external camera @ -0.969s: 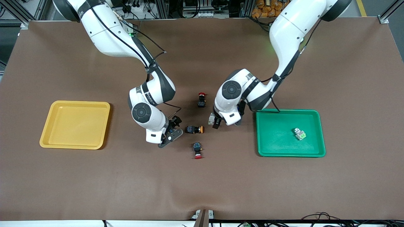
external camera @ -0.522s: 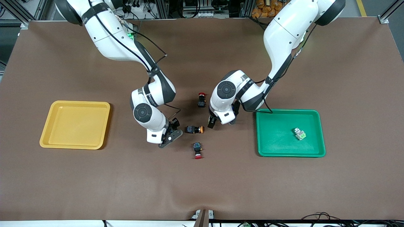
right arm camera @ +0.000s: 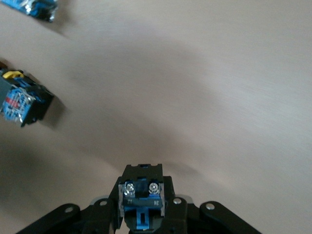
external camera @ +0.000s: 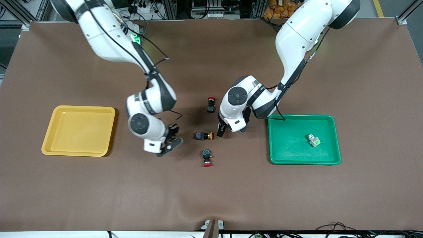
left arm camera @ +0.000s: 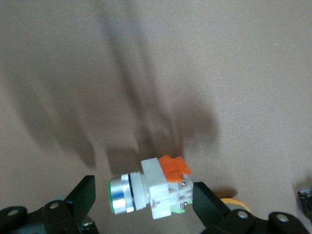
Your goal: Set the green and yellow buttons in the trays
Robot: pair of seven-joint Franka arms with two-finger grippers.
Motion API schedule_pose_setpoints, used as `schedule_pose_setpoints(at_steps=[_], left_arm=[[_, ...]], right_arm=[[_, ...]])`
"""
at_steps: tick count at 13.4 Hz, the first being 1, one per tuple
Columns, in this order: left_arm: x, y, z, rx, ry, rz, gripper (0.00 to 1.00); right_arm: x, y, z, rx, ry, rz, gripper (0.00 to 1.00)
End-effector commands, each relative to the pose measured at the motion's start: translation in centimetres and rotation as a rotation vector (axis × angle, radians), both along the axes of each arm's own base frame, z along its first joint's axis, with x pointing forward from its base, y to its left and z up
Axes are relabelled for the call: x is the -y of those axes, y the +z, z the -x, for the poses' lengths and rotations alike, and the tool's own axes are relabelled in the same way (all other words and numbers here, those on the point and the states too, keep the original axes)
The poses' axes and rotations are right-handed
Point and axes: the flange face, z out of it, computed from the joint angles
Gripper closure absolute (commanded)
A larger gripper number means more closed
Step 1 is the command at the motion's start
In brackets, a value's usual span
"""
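Observation:
My left gripper (external camera: 220, 129) is low on the table mat beside the green tray (external camera: 290, 148). It stands open around a pale-grey switch block with a green face (left arm camera: 146, 190), one finger on each side; the front view hides this block. A second green-faced block (external camera: 314, 140) lies in the green tray. My right gripper (external camera: 168, 145) is shut on a black-bodied push button (right arm camera: 141, 197); its cap is hidden. It is between the yellow tray (external camera: 79, 132) and a yellow-capped button (external camera: 203, 135) lying on the mat. The yellow tray holds nothing.
Two black-bodied red-capped buttons lie on the mat: one (external camera: 211, 104) farther from the front camera than the yellow-capped button, one (external camera: 207, 158) nearer. The yellow-capped button also shows in the right wrist view (right arm camera: 22, 100).
My right gripper has moved toward the yellow tray with the button in it. My left gripper has shifted slightly toward the right arm's end and now covers the grey block.

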Motion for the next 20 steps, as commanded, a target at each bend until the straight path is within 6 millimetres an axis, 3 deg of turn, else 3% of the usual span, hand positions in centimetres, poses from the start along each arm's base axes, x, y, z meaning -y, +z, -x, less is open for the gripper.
schedule_pose_setpoints(at_steps=[1,5,6,8,9,12,15,18,20], left_arm=[[0.3,-1.4,-1.0,0.022,0.017,0.010,0.09],[0.3,-1.8,-1.0,0.027,0.012,0.015,0.12],[0.3,-1.7,-1.1,0.029,0.014,0.017,0.28],[0.3,-1.5,-1.1,0.033,0.010,0.018,0.82],[0.3,-1.4,-1.2,0.037,0.006,0.019,1.00],[0.2,0.9,-2.4,0.104,-0.022,0.011,1.00],[-2.0,4.6,-4.5,0.151,-0.048,-0.014,1.00],[-8.7,8.0,-8.4,0.149,-0.157,-0.085,1.00],[-13.8,8.3,-10.2,0.095,-0.232,-0.142,1.00]], right_arm=[[5.7,5.4,-1.0,-0.038,-0.052,-0.006,1.00],[13.6,10.1,-1.8,-0.070,-0.157,0.044,1.00],[15.8,11.2,-1.8,-0.083,-0.177,0.055,1.00],[20.6,12.5,-1.9,-0.094,-0.198,0.073,1.00],[23.2,13.1,-1.9,-0.097,-0.216,0.083,1.00],[28.3,13.6,-1.3,-0.123,-0.305,0.123,1.00],[33.8,12.4,0.1,-0.154,-0.374,0.191,1.00],[37.6,10.6,1.1,-0.137,-0.416,0.227,1.00],[39.0,8.4,2.5,-0.127,-0.432,0.234,1.00]])
